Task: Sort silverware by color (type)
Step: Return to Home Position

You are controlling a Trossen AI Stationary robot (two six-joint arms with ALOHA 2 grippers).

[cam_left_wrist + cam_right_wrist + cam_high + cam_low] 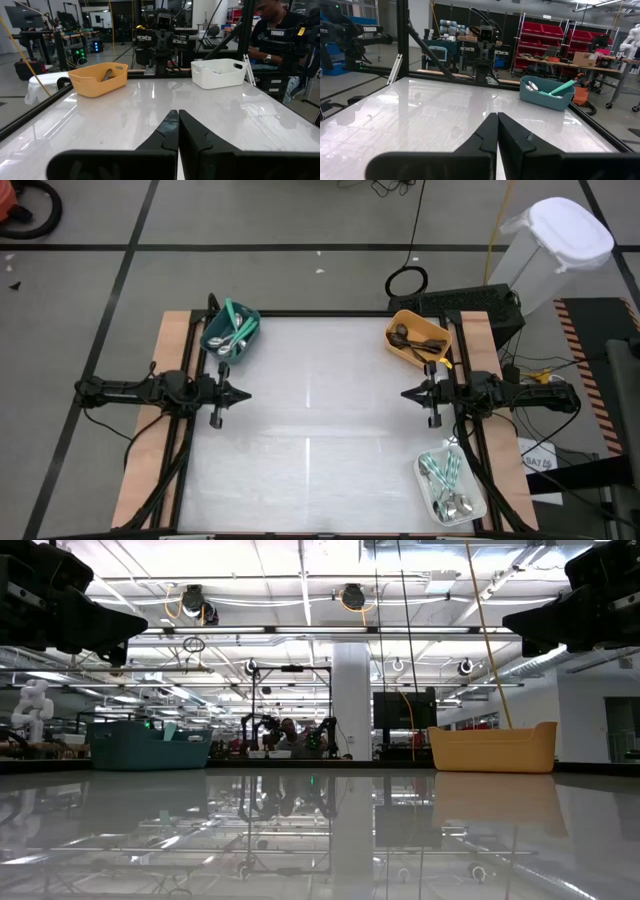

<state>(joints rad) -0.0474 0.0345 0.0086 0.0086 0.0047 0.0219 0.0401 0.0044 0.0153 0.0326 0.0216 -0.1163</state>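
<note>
Left gripper (243,393) (9 o'clock) and right gripper (408,393) (3 o'clock) are hovering over the desk (320,430), jaws clenched empty, while silverware (445,478) is lying in the teal bin (545,99) (11), orange bin (95,86) (1) and white bin (217,78) (5), so homing is probably needing only level, bin-clear parking.

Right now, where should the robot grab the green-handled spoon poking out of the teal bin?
Probably its green handle, coming from above: that end slants up past the rim of the teal bin, clear of the silver spoons lying inside.
</note>
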